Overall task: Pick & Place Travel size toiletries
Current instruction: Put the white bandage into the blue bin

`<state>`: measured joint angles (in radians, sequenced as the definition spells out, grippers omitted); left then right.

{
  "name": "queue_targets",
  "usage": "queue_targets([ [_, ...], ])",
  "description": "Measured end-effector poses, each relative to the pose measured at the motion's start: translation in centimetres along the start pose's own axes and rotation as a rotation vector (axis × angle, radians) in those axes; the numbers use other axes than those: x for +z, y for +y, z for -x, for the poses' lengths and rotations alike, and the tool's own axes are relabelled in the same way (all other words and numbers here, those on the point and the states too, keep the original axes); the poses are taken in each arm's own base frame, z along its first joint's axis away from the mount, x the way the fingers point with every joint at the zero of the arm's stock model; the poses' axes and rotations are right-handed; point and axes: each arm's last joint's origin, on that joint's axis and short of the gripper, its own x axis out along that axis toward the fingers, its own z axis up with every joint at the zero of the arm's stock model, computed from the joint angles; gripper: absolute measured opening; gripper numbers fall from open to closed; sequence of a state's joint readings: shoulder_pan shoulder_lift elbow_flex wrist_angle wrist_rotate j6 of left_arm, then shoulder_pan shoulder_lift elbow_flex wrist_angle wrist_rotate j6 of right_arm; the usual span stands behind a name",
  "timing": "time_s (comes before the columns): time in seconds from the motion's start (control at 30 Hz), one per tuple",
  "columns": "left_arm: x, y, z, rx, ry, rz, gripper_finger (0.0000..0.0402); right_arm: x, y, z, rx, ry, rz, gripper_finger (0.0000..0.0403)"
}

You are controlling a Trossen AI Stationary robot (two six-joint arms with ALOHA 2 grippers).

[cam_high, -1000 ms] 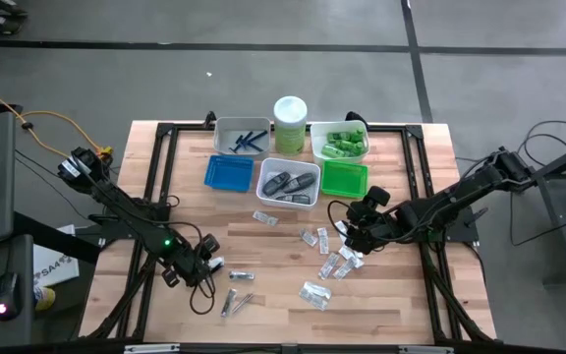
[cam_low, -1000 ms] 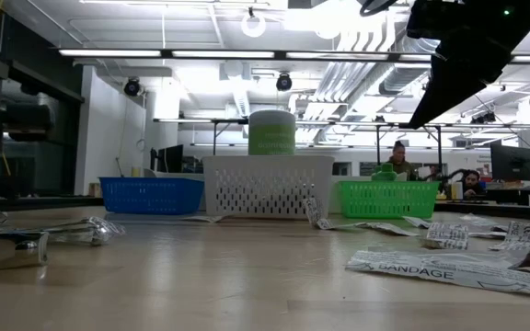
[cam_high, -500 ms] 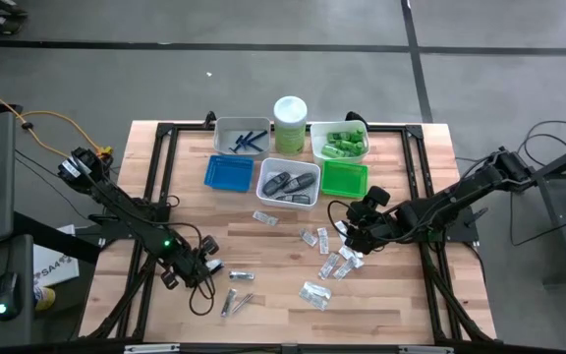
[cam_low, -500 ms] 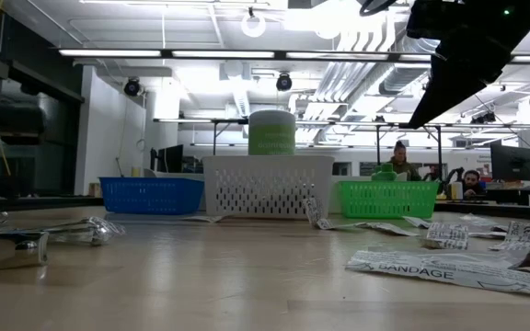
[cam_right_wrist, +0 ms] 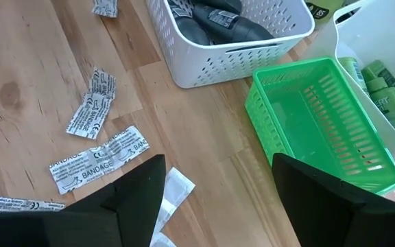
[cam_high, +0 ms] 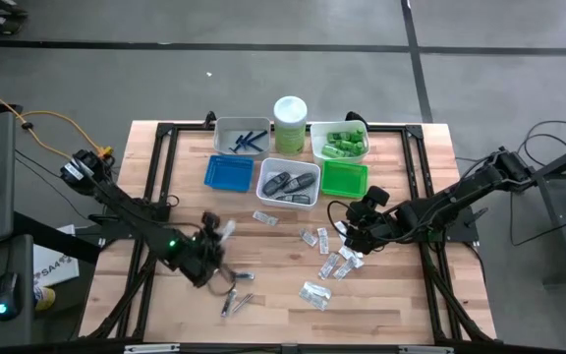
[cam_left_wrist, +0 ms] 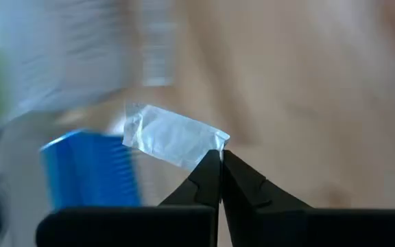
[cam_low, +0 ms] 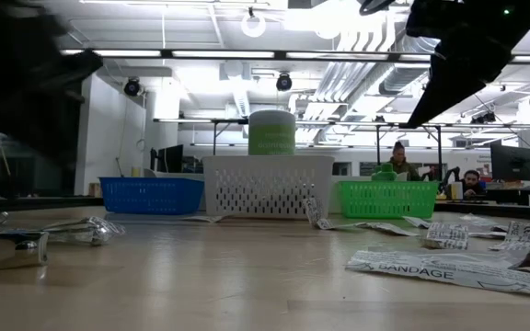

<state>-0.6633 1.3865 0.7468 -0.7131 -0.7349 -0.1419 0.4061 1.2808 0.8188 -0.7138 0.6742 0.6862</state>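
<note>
My left gripper (cam_high: pixel 218 239) hovers above the table's near left part, shut on a clear packet (cam_high: pixel 227 230) that also shows in the left wrist view (cam_left_wrist: pixel 173 140). Two silver clippers (cam_high: pixel 241 276) (cam_high: pixel 234 303) lie flat on the wood below it. Several bandage packets (cam_high: pixel 334 262) lie flat near the middle right, where my right gripper (cam_right_wrist: pixel 218 165) hangs open above them with nothing between its fingers. Dark oval cases lie in the white tray (cam_high: pixel 289 184), green tubes in a white tray (cam_high: pixel 340 144), blue razors in a grey tray (cam_high: pixel 242 138). My left gripper pinches the clear packet by one corner (cam_left_wrist: pixel 214 145) between its two fingertips (cam_left_wrist: pixel 210 171). The packet sticks out beyond the fingertips, lifted clear of the table. The fingers slant downward from the table's left side.
A blue tray (cam_high: pixel 228 173) and a green tray (cam_high: pixel 344 179) flank the white tray. A pale-green canister with a white lid (cam_high: pixel 290 122) stands at the far edge. A lone packet (cam_high: pixel 266 218) lies in front of the white tray. People sit in the room behind (cam_low: pixel 398 158).
My left gripper has risen and gone toward the table's far edge, rolling its wrist as it went. The clear packet, which lay on the wood beside it, is now lifted clear in its fingers. My right arm has kept still.
</note>
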Motion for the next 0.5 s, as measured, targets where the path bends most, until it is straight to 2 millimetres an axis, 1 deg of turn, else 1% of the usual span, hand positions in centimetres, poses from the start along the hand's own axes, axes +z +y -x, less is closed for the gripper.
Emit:
queue_targets([
  [0.1,0.3,2.0,-0.8,0.142,0.027,0.16,0.0001,0.1,0.0,0.0,-0.001,-0.012,0.002,0.0262],
  [0.2,0.3,3.9,-2.2,0.203,0.071,0.319,0.0001,0.2,0.1,0.0,0.005,-0.02,0.014,0.0262],
  [0.37,-0.5,8.3,-5.2,0.32,0.133,0.723,0.0001,0.4,0.2,0.0,-0.012,-0.052,0.033,0.0262],
  [0.43,-1.1,10.0,-6.4,0.315,0.16,0.863,0.0001,0.4,0.1,0.0,-0.018,-0.058,0.034,0.0262],
  [0.5,-1.7,11.6,-7.6,0.249,0.184,0.981,0.0001,0.4,0.1,0.0,-0.022,-0.06,0.035,0.0262],
])
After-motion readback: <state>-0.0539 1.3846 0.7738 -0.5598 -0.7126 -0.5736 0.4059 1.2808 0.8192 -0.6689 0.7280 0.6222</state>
